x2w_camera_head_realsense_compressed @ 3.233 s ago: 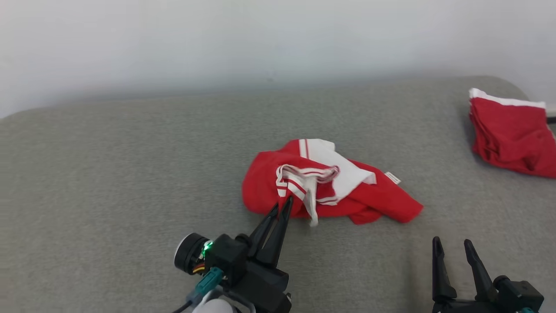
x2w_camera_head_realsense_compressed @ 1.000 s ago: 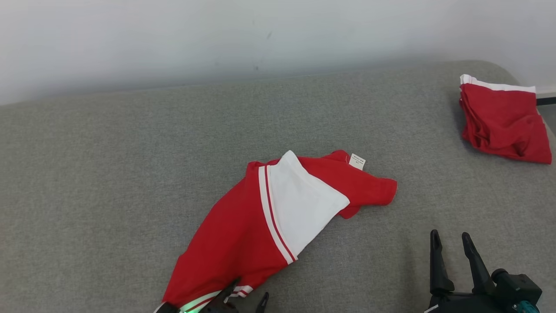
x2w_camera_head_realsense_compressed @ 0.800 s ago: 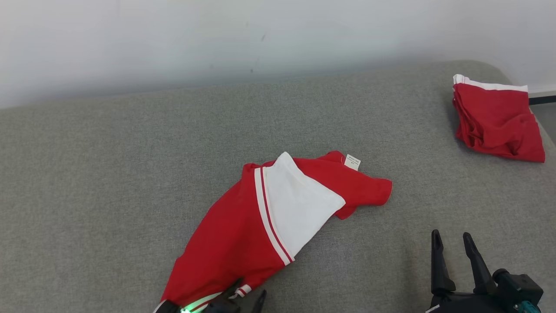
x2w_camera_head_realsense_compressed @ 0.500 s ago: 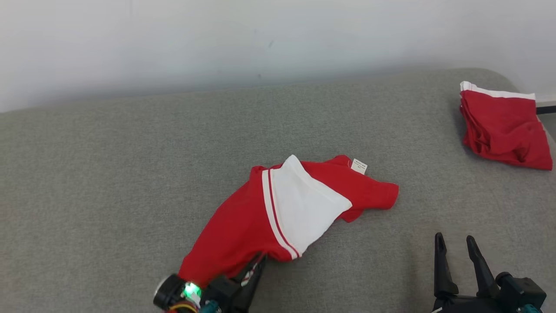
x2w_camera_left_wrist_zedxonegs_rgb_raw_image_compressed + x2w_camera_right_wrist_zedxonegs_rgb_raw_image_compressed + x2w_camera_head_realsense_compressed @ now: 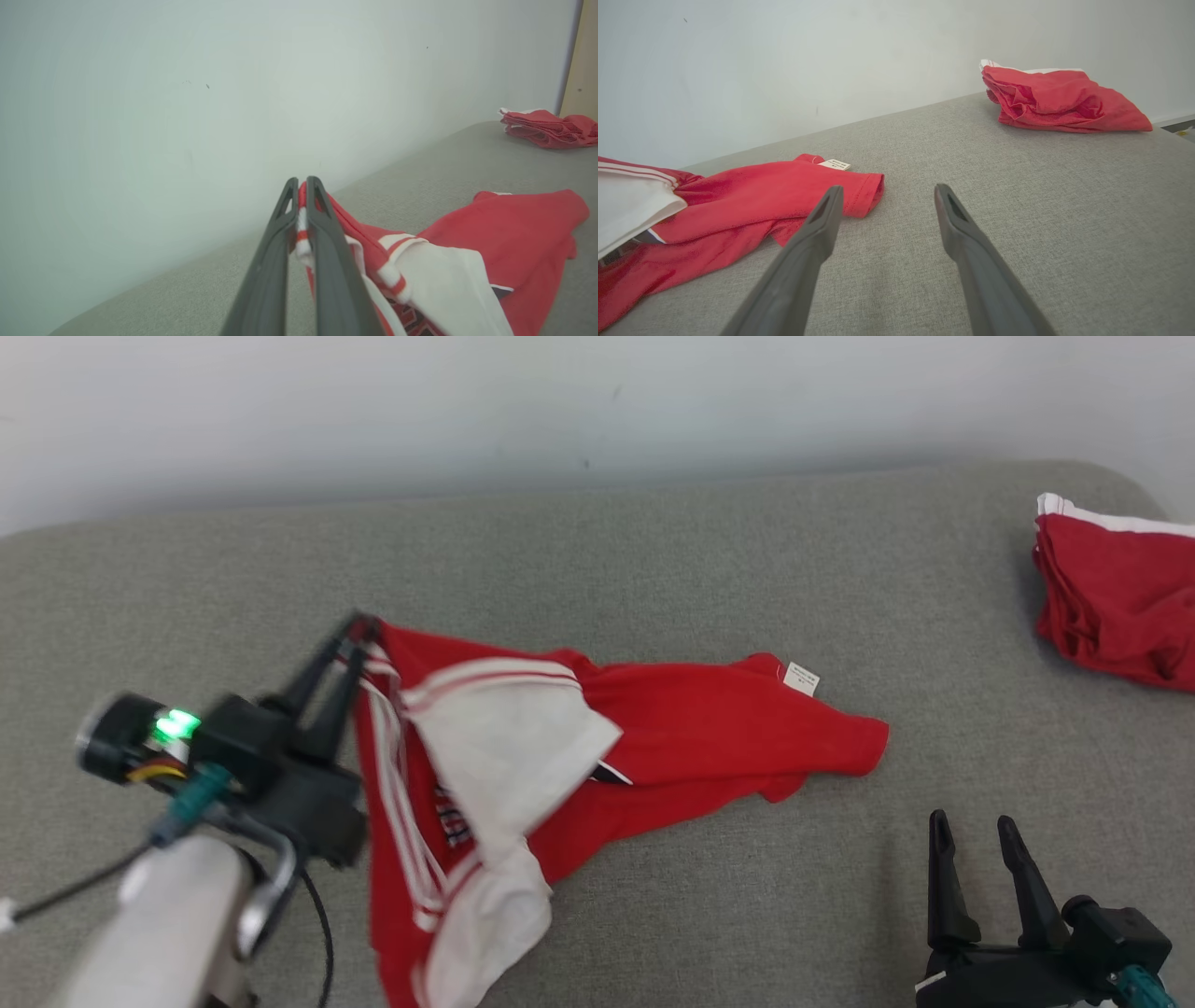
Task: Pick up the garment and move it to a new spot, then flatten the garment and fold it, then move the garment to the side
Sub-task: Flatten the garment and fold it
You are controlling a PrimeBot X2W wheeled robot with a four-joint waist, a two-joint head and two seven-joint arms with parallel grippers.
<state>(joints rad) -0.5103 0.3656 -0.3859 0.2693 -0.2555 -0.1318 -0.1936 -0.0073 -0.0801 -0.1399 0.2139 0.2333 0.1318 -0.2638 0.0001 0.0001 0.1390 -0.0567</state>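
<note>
- Garment [image 5: 672, 728]: red, with a white panel and striped trim. It is on the grey padded surface [image 5: 653, 551], well apart from the folded red pile [image 5: 1111, 597].
- The garment end nearest the pile lies flat, white tag [image 5: 801, 679] up. The end farthest from the pile is raised off the surface and the cloth drapes down from it.
- Long axis runs from the raised striped edge across to the flat end, pointing roughly toward the pile.
- Left gripper [image 5: 359, 630]: fingers pinched together on the striped edge at the end farthest from the pile. It carries that end alone.
- Left arm pose: lifted above the surface, fingers angled up toward the wall [image 5: 140, 93].
- Right gripper [image 5: 971, 821]: jaws wide apart, nothing between them, held well above bare surface. It sits between the flat end and the pile, nearer the robot's side.
- Judgement: the flat end is near the right gripper's tips, so that arm is the nearer one for spreading. The left's pull away from the pile would draw the cloth taut along its axis.
</note>
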